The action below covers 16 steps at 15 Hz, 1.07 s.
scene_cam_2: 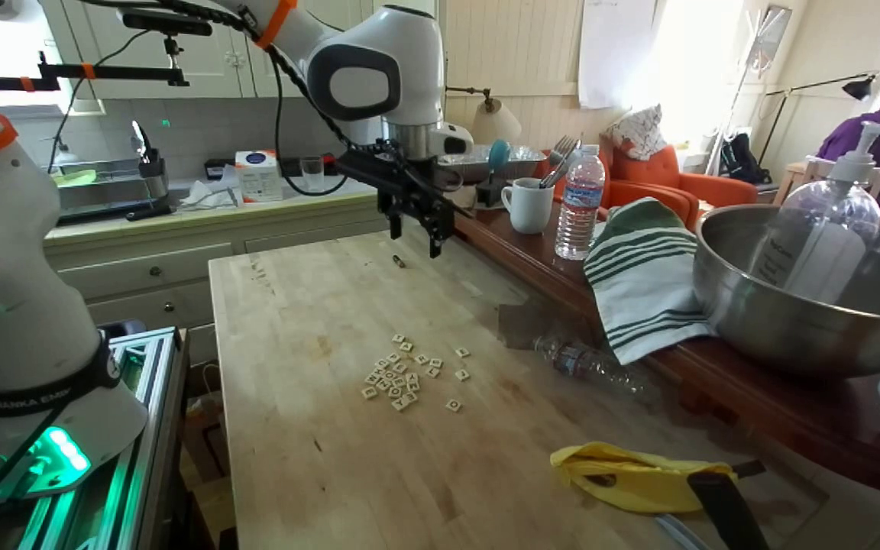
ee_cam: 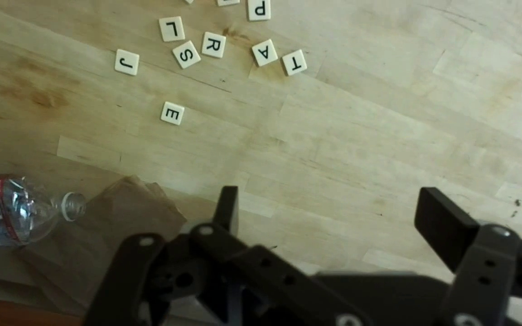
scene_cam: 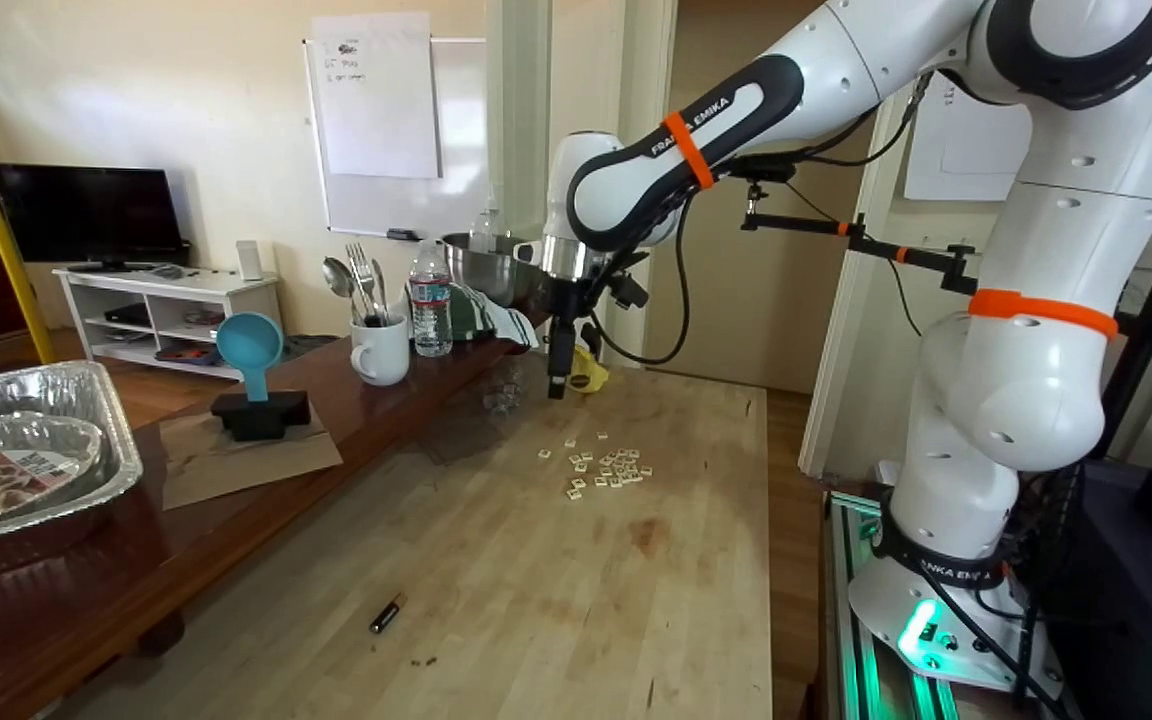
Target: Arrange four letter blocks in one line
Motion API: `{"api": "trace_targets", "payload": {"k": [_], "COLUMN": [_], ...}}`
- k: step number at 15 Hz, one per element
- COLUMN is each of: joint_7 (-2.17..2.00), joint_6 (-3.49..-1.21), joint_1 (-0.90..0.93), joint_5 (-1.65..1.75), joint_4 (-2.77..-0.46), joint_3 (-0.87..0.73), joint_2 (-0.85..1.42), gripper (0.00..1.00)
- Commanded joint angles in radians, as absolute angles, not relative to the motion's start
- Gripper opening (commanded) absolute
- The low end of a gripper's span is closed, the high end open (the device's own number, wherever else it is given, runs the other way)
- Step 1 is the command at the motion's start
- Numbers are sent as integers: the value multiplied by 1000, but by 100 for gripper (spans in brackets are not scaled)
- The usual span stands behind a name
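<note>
The letter blocks are small cream tiles lying in a loose cluster on the pale wooden table, in both exterior views (scene_cam: 576,484) (scene_cam_2: 453,406). A few lie apart from the cluster's edge. In the wrist view, the E tile (ee_cam: 172,113) lies alone, nearest the gripper. The J tile (ee_cam: 127,62), S tile (ee_cam: 186,55), R tile (ee_cam: 213,45), A tile (ee_cam: 264,52) and T tile (ee_cam: 294,62) lie farther up, turned various ways. The rest of the cluster is cut off there. My gripper (ee_cam: 329,208) is open and empty, raised above the table, off to the side of the tiles (scene_cam: 557,385) (scene_cam_2: 415,238).
A clear bottle (ee_cam: 12,208) lies beside brown paper (ee_cam: 107,235) at the table's edge. A yellow object (scene_cam_2: 631,477) and a battery (scene_cam: 388,613) lie on the table. A dark raised counter along the side holds a mug (scene_cam_2: 528,206), upright bottle (scene_cam_2: 582,202) and steel bowl (scene_cam_2: 807,328).
</note>
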State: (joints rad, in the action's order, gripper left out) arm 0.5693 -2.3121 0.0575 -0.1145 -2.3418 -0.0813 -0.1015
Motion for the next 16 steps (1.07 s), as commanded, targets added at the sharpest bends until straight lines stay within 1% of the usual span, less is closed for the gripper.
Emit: {"api": "trace_targets", "payload": {"k": [1,3,7,8,9,14,16], "joint_7": [551,536,530,524,531,588,614], "joint_6": [-2310,-2310,-2327,-2329,-2344,-2468,-2517], "joint_1": [42,41,53,53,53,48,44], "joint_5": [-99,-88,-15,0,4,13,21], "joint_4": [-2336,-2329,-2386,-2399,-2418,-2483,-2487], "joint_3": [-62,-57,-30,-23,-18,-17,-16], "joint_2": [-88,-73,-78,-78,-77,-41,-5], "gripper": [100,100,100,92,73,33,19]}}
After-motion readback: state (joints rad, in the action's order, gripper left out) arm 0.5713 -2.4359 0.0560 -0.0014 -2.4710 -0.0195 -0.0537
